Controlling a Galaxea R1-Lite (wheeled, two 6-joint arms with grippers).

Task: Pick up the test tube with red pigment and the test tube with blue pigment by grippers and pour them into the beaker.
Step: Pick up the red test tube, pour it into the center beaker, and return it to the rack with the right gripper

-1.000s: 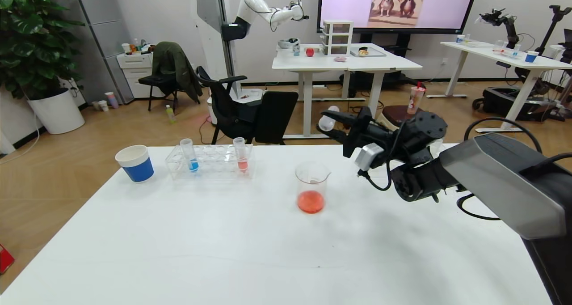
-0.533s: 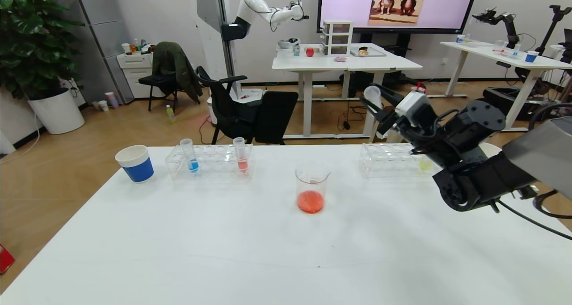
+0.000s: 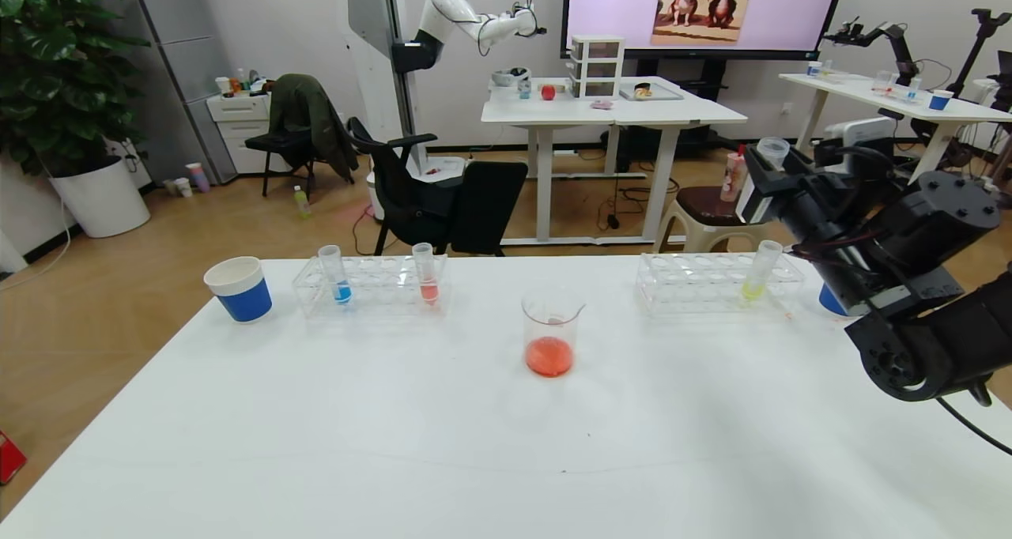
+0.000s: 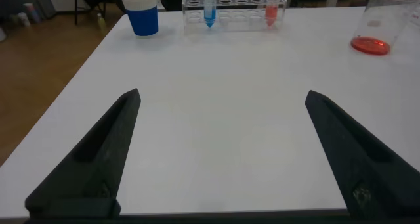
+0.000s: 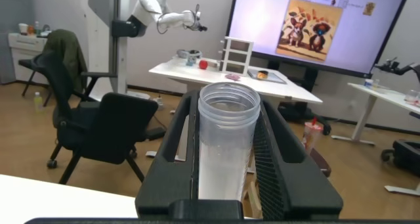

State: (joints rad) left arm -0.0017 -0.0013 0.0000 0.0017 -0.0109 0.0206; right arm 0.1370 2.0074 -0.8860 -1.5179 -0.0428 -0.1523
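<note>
**Red poured — blue tube next**

Head view: the right gripper (image 3: 771, 160), raised over the bench's (image 3: 395, 444) right end, is clamped on an emptied tube (image 3: 771, 150). The beaker (image 3: 551, 332) holds red liquid mid-bench. The blue tube (image 3: 335, 273) stands upright in the left rack (image 3: 371, 286).

Left wrist view: the left gripper's (image 4: 220, 152) fingers are wide apart, with the blue tube (image 4: 209, 4) ahead — this arm is likely the nearer.

Right wrist view: fingers (image 5: 279, 165) pinch the clear tube (image 5: 226, 145).
</note>
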